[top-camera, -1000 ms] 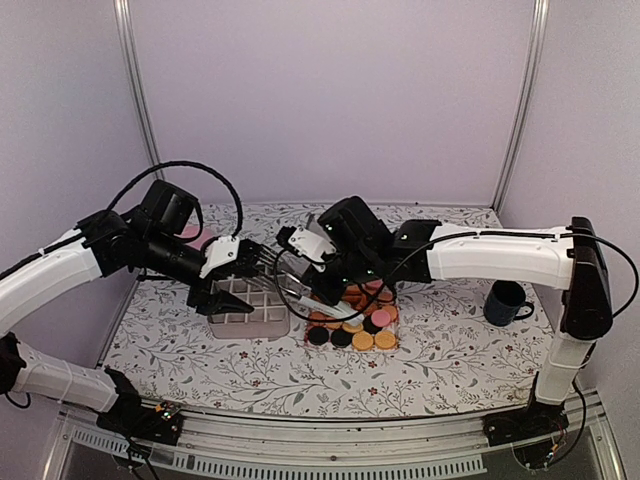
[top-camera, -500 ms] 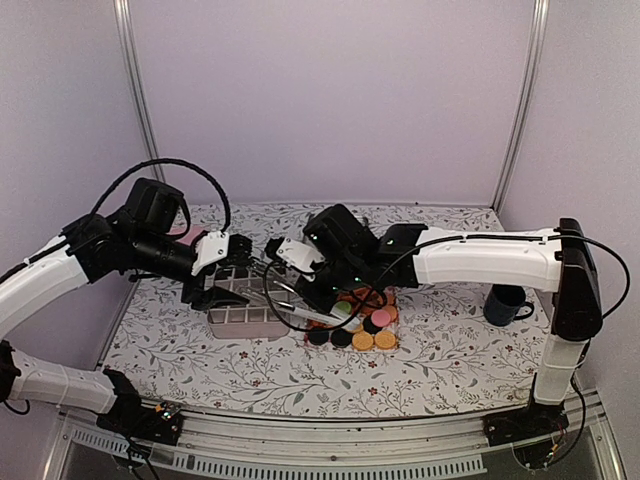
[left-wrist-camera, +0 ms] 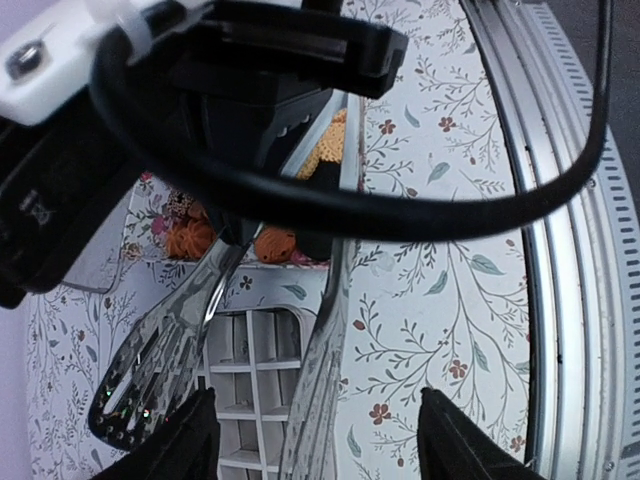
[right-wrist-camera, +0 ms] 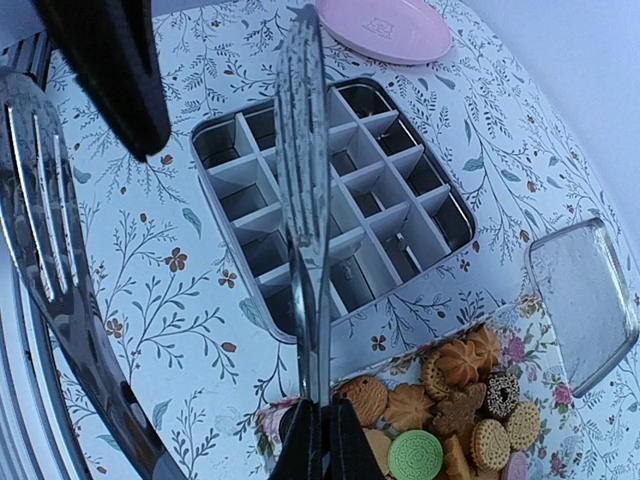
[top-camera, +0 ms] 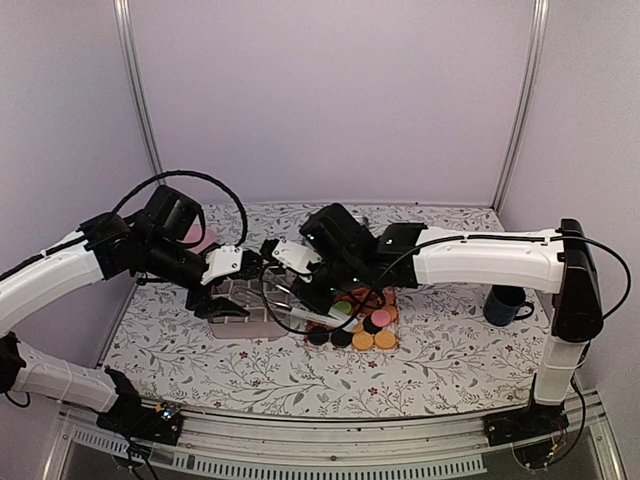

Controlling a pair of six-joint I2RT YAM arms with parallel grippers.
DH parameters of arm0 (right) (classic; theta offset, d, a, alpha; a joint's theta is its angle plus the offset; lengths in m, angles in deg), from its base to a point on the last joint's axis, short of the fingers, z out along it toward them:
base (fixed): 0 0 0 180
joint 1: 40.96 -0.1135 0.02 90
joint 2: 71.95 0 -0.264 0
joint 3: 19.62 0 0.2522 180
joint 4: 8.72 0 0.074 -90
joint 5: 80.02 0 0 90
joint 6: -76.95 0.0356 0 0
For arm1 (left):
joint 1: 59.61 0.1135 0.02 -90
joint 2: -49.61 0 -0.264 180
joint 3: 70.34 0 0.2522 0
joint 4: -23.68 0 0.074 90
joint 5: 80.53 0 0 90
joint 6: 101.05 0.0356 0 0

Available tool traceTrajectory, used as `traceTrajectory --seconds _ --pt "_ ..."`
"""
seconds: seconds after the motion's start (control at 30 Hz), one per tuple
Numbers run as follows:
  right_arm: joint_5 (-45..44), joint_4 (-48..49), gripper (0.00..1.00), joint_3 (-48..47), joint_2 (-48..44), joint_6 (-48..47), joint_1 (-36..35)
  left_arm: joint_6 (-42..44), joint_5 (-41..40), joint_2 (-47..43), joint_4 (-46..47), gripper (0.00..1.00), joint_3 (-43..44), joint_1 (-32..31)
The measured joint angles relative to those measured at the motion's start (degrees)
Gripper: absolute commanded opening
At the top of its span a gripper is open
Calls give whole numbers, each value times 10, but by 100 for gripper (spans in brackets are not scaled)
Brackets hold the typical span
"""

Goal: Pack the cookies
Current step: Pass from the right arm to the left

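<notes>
The cookies (top-camera: pixel 362 322) are small round biscuits, mostly golden with a few black, pink and one green, heaped in a floral tray (right-wrist-camera: pixel 268 420); they also show in the right wrist view (right-wrist-camera: pixel 455 405) and the left wrist view (left-wrist-camera: pixel 275 242). My right gripper (right-wrist-camera: pixel 325 432) (top-camera: pixel 318 293) is shut on one arm of metal tongs (right-wrist-camera: pixel 303 180), just above the tray's left edge. The tongs' slotted arm (right-wrist-camera: pixel 45 230) splays out to the side. My left gripper (left-wrist-camera: pixel 325 435) (top-camera: pixel 235 285) is open over a divided box (right-wrist-camera: pixel 340 190), with a tong arm (left-wrist-camera: pixel 322 370) passing untouched between its fingers.
The white divided box (top-camera: pixel 235 318) has empty compartments. A pink plate (top-camera: pixel 197 236) (right-wrist-camera: pixel 385 30) lies behind it. A clear lid (right-wrist-camera: pixel 585 300) lies by the tray. A dark blue mug (top-camera: pixel 505 303) stands at the right. The table's metal front rail (left-wrist-camera: pixel 570 250) runs nearby.
My right gripper has carried the tongs a little left toward the box. My left arm drew back, then came in again, its open fingers now around a tong arm.
</notes>
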Motion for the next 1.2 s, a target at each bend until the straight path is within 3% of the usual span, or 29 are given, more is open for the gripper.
traceTrajectory --seconds 0.1,0.2,0.23,0.3,0.37,0.5,0.57,0.6,0.77,1.03,1.2 --pt "0 0 0 -4 0 0 -2 7 -1 0 -3 48 0 -1" --pt "0 -1 0 -10 2 -1 -4 10 1 0 -3 23 -1 -2" --pt "0 0 0 -11 2 -1 -4 9 1 0 -2 10 -1 -3" --pt "-1 0 0 -13 2 -2 -5 4 2 0 0 0 -3 -3" --pt "-5 1 1 -15 2 -7 -7 3 5 0 2 0 -8 -3" --pt "-2 6 34 -17 2 -11 -7 -7 13 -2 3 0 -20 -4" --pt "3 22 62 -16 0 -6 -9 -16 15 -3 13 0 -27 -4" --pt "3 32 71 -11 -3 -3 -10 -21 17 -4 17 0 -29 -4" --pt "28 84 100 57 -66 17 3 -52 49 -13 31 0 -30 4" --pt "153 230 99 219 -281 106 124 -179 169 -43 151 0 -51 122" --pt "215 327 99 319 -381 170 189 -294 240 -86 266 0 -97 140"
